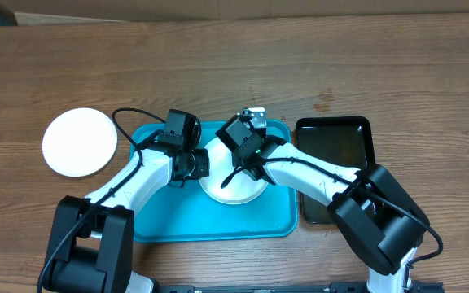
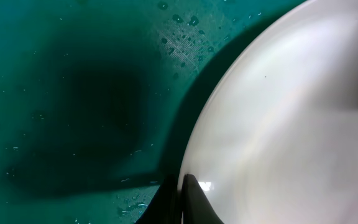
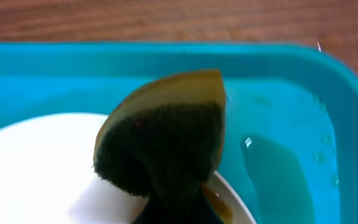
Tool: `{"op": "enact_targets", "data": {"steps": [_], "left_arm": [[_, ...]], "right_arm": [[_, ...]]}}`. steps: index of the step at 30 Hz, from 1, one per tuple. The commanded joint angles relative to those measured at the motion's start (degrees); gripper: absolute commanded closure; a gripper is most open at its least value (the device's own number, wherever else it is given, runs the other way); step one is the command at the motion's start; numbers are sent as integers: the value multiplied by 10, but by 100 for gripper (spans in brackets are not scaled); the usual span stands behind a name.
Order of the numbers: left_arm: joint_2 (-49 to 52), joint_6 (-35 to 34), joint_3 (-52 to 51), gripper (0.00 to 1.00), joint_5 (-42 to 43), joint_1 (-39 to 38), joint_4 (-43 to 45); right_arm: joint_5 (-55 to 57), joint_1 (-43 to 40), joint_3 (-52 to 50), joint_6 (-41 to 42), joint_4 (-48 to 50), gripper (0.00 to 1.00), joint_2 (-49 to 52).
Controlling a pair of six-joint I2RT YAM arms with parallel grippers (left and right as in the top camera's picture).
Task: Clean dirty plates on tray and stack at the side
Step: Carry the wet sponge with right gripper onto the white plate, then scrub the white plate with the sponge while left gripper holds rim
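Left gripper (image 1: 204,166), overhead: at left rim of plate (image 1: 236,191); right gripper (image 1: 238,168) above it; plate inside tray (image 1: 177,218). Left wrist: jaws clamped on plate rim. Right wrist: jaws pinching sponge (image 3: 166,137) over plate. Plate likely rigid, slick, breakable; hold rim firmly.

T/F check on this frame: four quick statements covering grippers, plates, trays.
1. The right gripper holds a sponge over the tray plate. True.
2. The left gripper is open, clear of that plate. False: it is shut on the plate's rim.
3. A second plate lies on the table, left of the turquoise tray. True.
4. The black tray sits left of the turquoise tray. False: it sits to its right.
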Motion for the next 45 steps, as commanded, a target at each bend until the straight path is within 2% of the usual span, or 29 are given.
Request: {"op": "enact_targets", "data": {"steps": [1, 7, 14, 19, 28, 37, 45], "left_arm": [[6, 13, -6, 96, 4, -2, 0], [6, 13, -6, 96, 4, -2, 0], [6, 13, -6, 96, 4, -2, 0], [6, 13, -6, 96, 4, -2, 0], [6, 13, -6, 96, 4, -2, -2], [6, 13, -6, 96, 4, -2, -2], [6, 13, -6, 96, 4, -2, -5]], "right_arm": [[-30, 6, 10, 50, -16, 96, -1], [-63, 5, 14, 29, -16, 96, -14], [-72, -9, 38, 9, -39, 96, -86], [-136, -14, 39, 19, -61, 96, -120], [-165, -12, 8, 252, -145, 96, -114], [-166, -4, -47, 320, -84, 96, -113], [-165, 17, -77, 488, -75, 96, -113]]}}
